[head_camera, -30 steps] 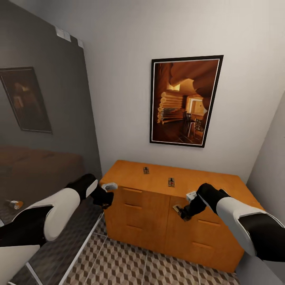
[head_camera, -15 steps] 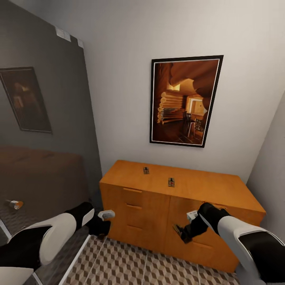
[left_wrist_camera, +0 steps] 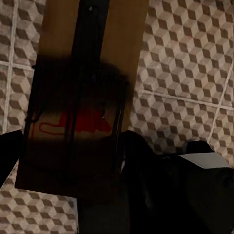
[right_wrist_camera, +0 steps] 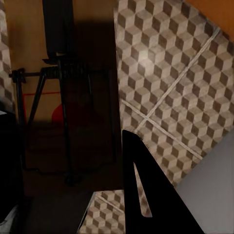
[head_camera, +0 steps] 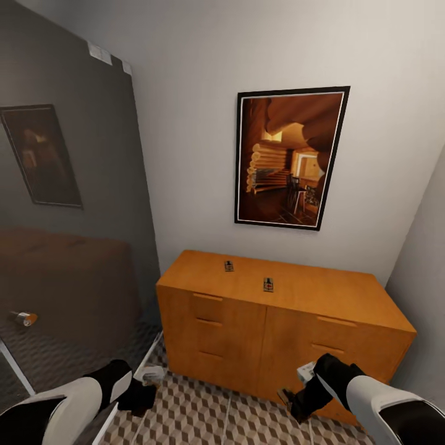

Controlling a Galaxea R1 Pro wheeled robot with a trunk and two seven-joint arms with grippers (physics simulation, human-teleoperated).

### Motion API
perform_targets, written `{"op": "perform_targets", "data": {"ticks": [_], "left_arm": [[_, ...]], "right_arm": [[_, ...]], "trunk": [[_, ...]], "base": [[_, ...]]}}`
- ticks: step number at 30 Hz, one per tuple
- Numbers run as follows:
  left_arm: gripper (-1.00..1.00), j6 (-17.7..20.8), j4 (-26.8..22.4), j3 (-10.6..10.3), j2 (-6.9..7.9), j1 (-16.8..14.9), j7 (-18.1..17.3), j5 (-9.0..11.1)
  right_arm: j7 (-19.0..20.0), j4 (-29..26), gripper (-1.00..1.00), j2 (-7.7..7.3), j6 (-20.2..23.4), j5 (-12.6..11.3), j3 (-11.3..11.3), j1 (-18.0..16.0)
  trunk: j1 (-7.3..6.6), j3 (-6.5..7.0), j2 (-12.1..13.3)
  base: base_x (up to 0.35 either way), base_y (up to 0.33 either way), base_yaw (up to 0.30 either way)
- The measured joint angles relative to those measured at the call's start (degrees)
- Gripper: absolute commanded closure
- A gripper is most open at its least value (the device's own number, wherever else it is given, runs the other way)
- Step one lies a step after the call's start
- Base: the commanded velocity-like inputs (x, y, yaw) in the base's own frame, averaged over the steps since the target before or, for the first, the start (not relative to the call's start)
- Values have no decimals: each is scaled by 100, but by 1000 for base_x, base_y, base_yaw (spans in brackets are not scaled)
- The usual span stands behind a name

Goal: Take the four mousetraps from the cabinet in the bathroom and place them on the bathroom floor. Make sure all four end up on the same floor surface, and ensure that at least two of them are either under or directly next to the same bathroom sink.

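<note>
— Room, biggest first?
— Bathroom floor (head_camera: 204,411), cube-patterned tiles, running below me. The cabinet (head_camera: 247,334) stands on it against the white wall, under a framed picture (head_camera: 289,157); glass panel (head_camera: 68,204) along my left side.

— Traps on the cabinet?
— Two mousetraps on its top: one (head_camera: 229,266) near the back edge, left of middle; the other (head_camera: 268,284) close to the front edge, about centre. Well apart from each other.

— Your pincers?
— Both low, in front of the cabinet's base. Left gripper (head_camera: 145,388) is clenched on a mousetrap (left_wrist_camera: 80,92); wrist view shows the board with its red mark between my dark fingers (left_wrist_camera: 146,161), tiles beyond. Right gripper (head_camera: 289,398) likewise grasps a mousetrap (right_wrist_camera: 58,112), wire spring and red mark plain, one finger (right_wrist_camera: 141,190) beside it over the tiles
</note>
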Motion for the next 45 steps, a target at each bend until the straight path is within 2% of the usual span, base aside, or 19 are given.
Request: {"op": "perform_targets", "data": {"ticks": [2, 9, 12, 13, 18, 24, 25, 28, 35, 40, 41, 45], "left_arm": [[100, -195, -1, 36, 63, 185, 55, 71], [100, -816, 13, 253, 116, 743, 662, 698], [100, -1077, 20, 275, 112, 913, 766, 789], [100, -1199, 20, 278, 112, 1072, 799, 825], [100, -1265, 11, 301, 116, 1269, 814, 946], [100, -1682, 17, 302, 116, 1460, 816, 1179], [100, -1798, 25, 302, 109, 1491, 820, 1224], [100, -1842, 28, 302, 105, 1503, 823, 1245], [100, -1883, 31, 302, 101, 1513, 826, 1262], [100, -1897, 31, 303, 99, 1515, 826, 1267], [100, -1903, 31, 309, 94, 1517, 826, 1284], [100, -1914, 31, 317, 88, 1521, 829, 1386]], "right_arm": [[-25, -1, 100, -2, -115, -3, -8, 173], [-48, -1, 100, -8, -287, -3, -15, 653], [-52, 0, 100, -8, -448, 0, -14, 828], [-54, 5, 100, -14, -608, 4, -4, 1016], [-53, 3, 100, -16, -724, -4, -25, 1181], [-53, 3, 100, -53, -854, -4, -30, 1333], [-53, 4, 100, -107, -874, 2, -51, 1365], [-53, 7, 100, -166, -881, 7, -138, 1384], [-56, 10, 100, -285, -892, 50, -505, 1435], [-113, 11, 100, -340, -895, 54, -573, 1475], [-461, 13, 100, -390, -902, 62, -572, 1502], [-717, 17, 100, -404, -903, 51, -590, 1517]], "trunk": [[0, 1, 0], [0, 0, 0], [0, 5, -1], [-1, 8, -1], [0, 46, -1], [0, 95, -1], [0, 103, -1], [0, 128, -1], [0, 186, -1], [0, 228, -1], [0, 236, -1], [0, 269, -1]], "base": [[0, 0, 236], [0, 0, 277], [0, 0, 246], [0, 0, 194], [0, 0, 153], [0, 0, 119], [0, 0, 111], [0, 0, 111], [0, 0, 117], [0, 0, 132], [0, 0, 140], [0, 0, 141]]}}
